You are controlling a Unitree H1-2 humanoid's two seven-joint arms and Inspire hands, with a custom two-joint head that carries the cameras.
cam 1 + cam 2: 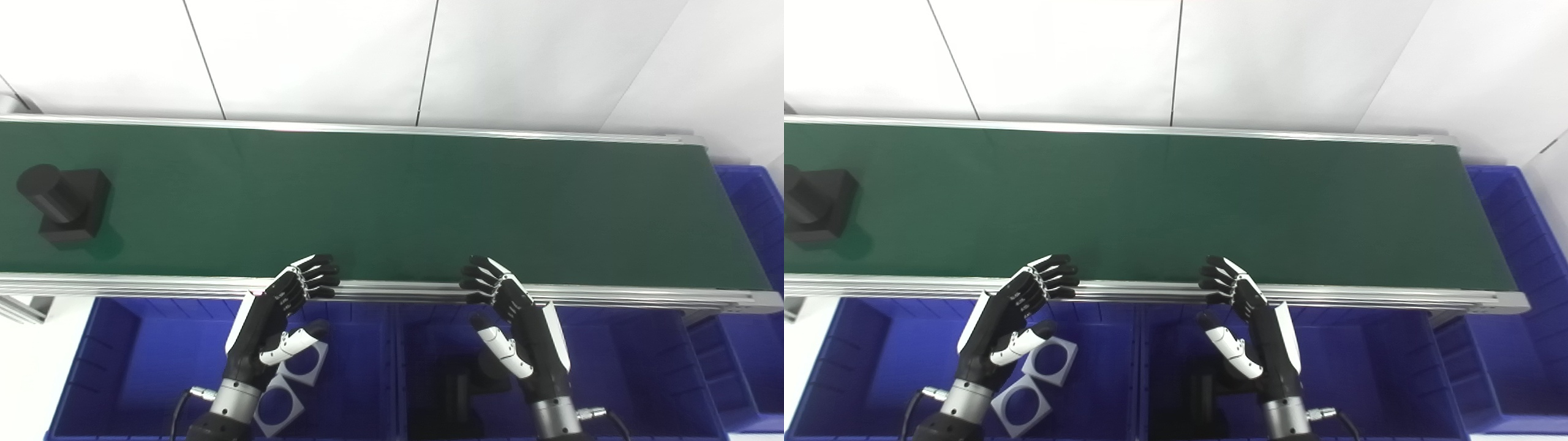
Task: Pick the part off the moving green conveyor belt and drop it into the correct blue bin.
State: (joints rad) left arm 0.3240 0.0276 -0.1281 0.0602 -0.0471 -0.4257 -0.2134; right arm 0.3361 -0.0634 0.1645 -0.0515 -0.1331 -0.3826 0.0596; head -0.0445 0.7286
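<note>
While both hands hover empty with fingers spread above the belt's (398,202) near rail, the left hand (275,318) and right hand (514,324) face each other, and the black part (64,205) sits far left on the belt. White square rings (294,373) lie in the left bin (110,343).

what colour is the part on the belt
Black, a dark block with a cylinder on top, at the belt's left end; clearest in the left eye view.

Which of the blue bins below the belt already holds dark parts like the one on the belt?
The blue bin under the right hand: dark parts lie inside. The bin under the left hand holds white square plates with round holes.
</note>
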